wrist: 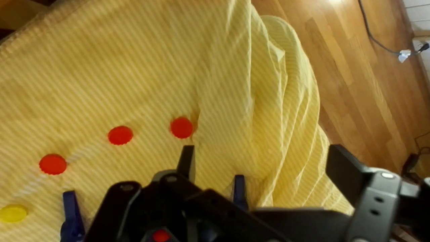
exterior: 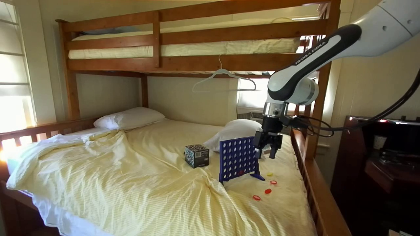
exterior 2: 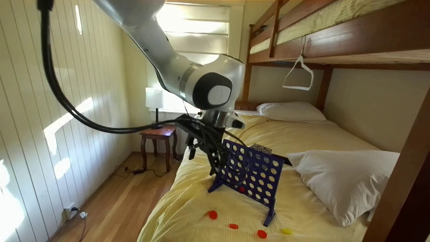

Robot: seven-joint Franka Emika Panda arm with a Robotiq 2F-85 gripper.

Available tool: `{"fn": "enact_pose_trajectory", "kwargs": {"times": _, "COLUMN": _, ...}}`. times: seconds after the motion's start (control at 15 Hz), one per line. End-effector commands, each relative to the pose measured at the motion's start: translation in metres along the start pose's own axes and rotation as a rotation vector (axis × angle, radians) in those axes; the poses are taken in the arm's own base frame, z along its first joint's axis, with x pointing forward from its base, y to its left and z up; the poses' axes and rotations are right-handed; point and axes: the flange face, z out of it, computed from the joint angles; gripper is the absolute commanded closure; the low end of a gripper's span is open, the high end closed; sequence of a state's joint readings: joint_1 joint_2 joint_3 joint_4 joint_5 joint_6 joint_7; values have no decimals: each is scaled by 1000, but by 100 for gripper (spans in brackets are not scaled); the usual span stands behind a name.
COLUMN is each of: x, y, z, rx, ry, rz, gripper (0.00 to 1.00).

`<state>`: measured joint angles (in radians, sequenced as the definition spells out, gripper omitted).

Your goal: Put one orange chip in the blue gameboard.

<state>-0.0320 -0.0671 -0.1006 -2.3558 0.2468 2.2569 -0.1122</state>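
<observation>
The blue gameboard (exterior: 237,157) stands upright on the yellow bedspread, and it also shows in an exterior view (exterior 2: 258,174). A red chip (exterior 2: 241,190) sits in its bottom row. Three orange-red chips lie on the bedspread in front of it: the nearest to my jaws (wrist: 181,127), a middle one (wrist: 120,135) and a farther one (wrist: 53,164). My gripper (exterior: 265,153) is open and empty, above the bed beside the board's end. In the wrist view its fingers (wrist: 261,149) are wide apart, and the board's feet (wrist: 239,191) show below, the rest mostly hidden by the gripper.
A yellow chip (wrist: 13,213) lies beside the orange-red ones. A dark patterned cube (exterior: 197,156) stands behind the board. A white pillow (exterior 2: 346,181), the wooden bed rail (exterior: 323,196) and a hanger (exterior: 223,72) on the upper bunk are around. Bedspread folds lie near the board.
</observation>
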Motion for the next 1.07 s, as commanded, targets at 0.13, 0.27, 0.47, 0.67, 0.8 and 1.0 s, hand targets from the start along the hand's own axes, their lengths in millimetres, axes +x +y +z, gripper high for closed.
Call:
{"fn": "enact_pose_trajectory", "kwargs": {"times": 0.13, "x": 29, "y": 20, "z": 39, "rx": 12, "ry": 9, "rz": 21, "gripper": 0}}
{"fn": "enact_pose_trajectory", "kwargs": {"times": 0.27, "x": 20, "y": 17, "z": 41, "rx": -19, "ry": 15, "rz": 25, "gripper": 0}}
{"fn": "enact_pose_trajectory", "kwargs": {"times": 0.47, "x": 25, "y": 20, "z": 43, "rx": -16, "ry": 12, "rz": 26, "gripper": 0}}
{"fn": "enact_pose_trajectory", "kwargs": {"times": 0.67, "x": 26, "y": 20, "z": 42, "rx": -16, "ry": 15, "rz": 25, "gripper": 0}}
{"fn": "enact_pose_trajectory", "kwargs": {"times": 0.8, "x": 33, "y": 16, "z": 55, "rx": -30, "ry": 23, "rz": 46, "gripper": 0}}
{"fn": "enact_pose_trajectory", "kwargs": {"times": 1.0, "x": 36, "y": 9, "z": 67, "rx": -47, "ry": 68, "rz": -13, "gripper": 0}}
